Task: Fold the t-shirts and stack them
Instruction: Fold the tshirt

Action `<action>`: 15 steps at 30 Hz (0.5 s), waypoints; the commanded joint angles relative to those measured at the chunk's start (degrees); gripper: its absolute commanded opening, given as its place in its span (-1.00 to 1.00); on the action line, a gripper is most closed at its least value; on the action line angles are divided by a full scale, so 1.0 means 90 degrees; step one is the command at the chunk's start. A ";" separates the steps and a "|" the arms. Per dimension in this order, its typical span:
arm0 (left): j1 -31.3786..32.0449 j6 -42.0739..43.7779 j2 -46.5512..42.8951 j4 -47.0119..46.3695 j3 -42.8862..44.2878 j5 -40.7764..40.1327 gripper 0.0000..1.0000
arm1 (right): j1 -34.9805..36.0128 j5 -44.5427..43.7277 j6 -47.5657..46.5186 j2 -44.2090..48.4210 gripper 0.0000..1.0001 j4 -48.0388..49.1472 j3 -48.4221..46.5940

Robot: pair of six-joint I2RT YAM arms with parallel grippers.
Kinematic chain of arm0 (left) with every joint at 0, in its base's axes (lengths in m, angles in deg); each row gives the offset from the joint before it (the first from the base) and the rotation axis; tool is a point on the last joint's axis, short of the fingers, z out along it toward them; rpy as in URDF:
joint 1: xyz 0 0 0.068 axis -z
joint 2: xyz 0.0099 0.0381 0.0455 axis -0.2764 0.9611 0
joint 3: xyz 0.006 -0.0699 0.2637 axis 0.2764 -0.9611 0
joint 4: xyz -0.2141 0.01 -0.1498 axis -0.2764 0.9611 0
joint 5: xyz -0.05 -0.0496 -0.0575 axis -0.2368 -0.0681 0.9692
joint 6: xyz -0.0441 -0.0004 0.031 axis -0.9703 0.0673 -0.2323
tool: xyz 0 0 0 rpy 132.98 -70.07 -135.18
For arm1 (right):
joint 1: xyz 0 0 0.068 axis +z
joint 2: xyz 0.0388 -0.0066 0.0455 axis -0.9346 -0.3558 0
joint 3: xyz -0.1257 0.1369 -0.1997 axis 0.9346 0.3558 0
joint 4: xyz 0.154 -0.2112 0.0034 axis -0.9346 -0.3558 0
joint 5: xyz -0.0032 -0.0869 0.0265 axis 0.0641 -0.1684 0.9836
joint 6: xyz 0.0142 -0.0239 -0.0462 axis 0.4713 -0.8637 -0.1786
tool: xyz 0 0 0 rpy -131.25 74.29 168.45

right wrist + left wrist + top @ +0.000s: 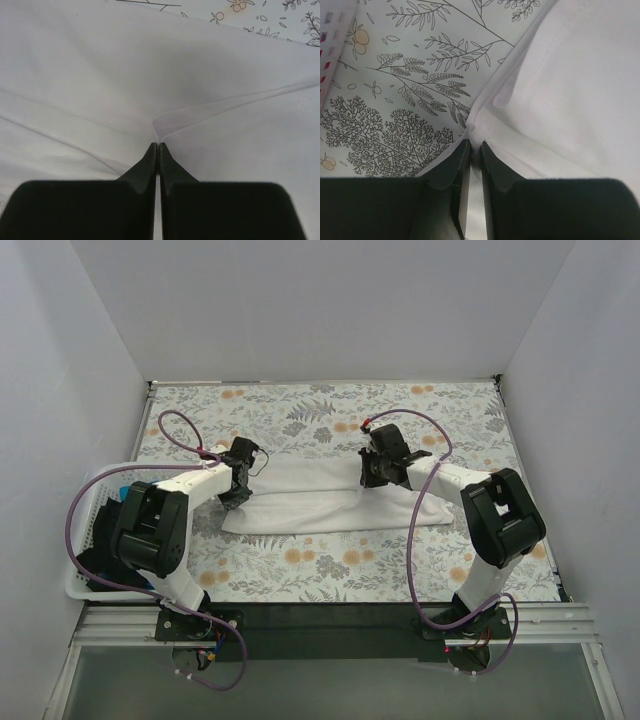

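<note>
- The white t-shirt [320, 508] is spread mid-table on the floral tablecloth [330, 410], folded into a wide band.
- Left gripper [475, 146] — fingers are drawn almost together, and the shirt's left edge is pinched between them.
- Right gripper [158, 145] — fingers are pressed together, and a raised crease of the shirt is nipped.
- Black cloth [100, 560] is heaped in the basket [72, 585], far left.

Top camera high at near edge, facing down, wrist cameras close over white t-shirt [330, 505], seen in all three
</note>
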 commanded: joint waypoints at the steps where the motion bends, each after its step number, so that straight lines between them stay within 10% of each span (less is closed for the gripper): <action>1: -0.0022 -0.0263 -0.0020 0.0174 0.0122 -0.0436 -0.78 | 0.0009 -0.0310 -0.0072 -0.0004 -0.97 0.0088 -0.0283; 15: -0.0081 -0.0772 -0.0196 0.0467 -0.0015 -0.0534 -0.42 | -0.0108 -0.0449 -0.0121 0.0006 -0.75 0.0088 -0.0254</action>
